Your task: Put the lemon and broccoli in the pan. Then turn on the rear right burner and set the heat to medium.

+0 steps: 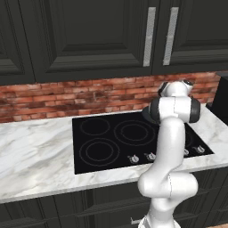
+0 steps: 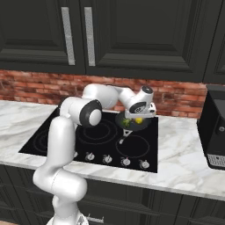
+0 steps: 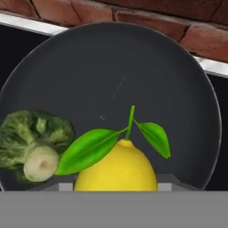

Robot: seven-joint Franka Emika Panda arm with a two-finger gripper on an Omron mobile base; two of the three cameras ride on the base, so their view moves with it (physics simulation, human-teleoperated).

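The pan (image 3: 111, 89) was seen at the rear right of the cooktop (image 1: 102, 133), close to the brick backsplash (image 1: 67, 95). Two things lay in it: one lemon (image 3: 116, 171), with a green stem and two leaves, and one broccoli (image 3: 33, 144), its pale cut stalk turned toward the camera. In the hand view the lemon was placed at the near rim of the pan and the broccoli just beside it, to its left; whether the two touched could not be told. In the right base view both were made out as small yellow and green spots inside the pan (image 2: 132, 121), directly under the gripper (image 2: 139, 115), and the pan's handle pointed toward the front edge of the cooktop.

The gripper was held low over the pan. The state of its fingers could not be told, as the tips were hidden.

Four burner rings were marked on the black glass cooktop, and a row of knobs (image 2: 107, 159) was set along its front edge. The cooktop was sunk in a white marbled counter (image 1: 31, 151). Dark cabinets (image 1: 89, 35) with pale bar handles were hung above, and dark drawers were fitted below. A black appliance (image 2: 215, 127) stood at the counter's right end.
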